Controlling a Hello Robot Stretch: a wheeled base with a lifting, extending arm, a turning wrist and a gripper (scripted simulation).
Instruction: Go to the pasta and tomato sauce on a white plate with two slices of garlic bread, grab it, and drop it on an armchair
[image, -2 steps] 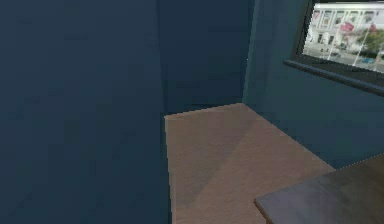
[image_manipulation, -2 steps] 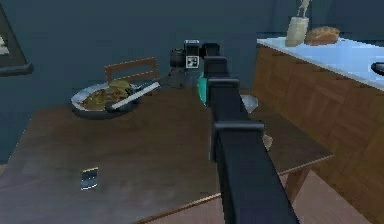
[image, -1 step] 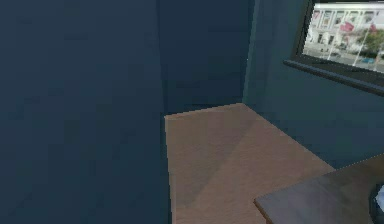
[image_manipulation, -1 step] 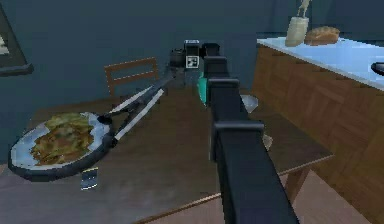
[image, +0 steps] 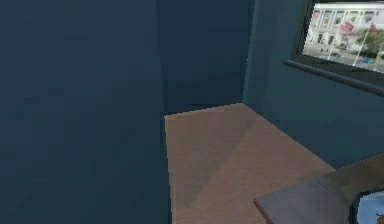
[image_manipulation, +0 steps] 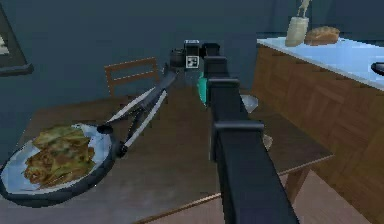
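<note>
Arm side view: the gripper (image_manipulation: 110, 140) reaches the rim of the plate of pasta (image_manipulation: 55, 160), which seems to lie at the wooden table's (image_manipulation: 175, 150) near edge. Whether the gripper has hold of the plate cannot be told. The approach looks done, the grab is uncertain, and the drop on an armchair is still to do.

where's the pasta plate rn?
Arm side view's lower left: the round white plate of pasta and sauce is at the end effector's finger ends, at the brown wooden table's left end, with a wooden chair behind.

A home: dining table (image_manipulation: 285, 145), chair (image_manipulation: 130, 74), kitchen counter (image_manipulation: 320, 100).
</note>
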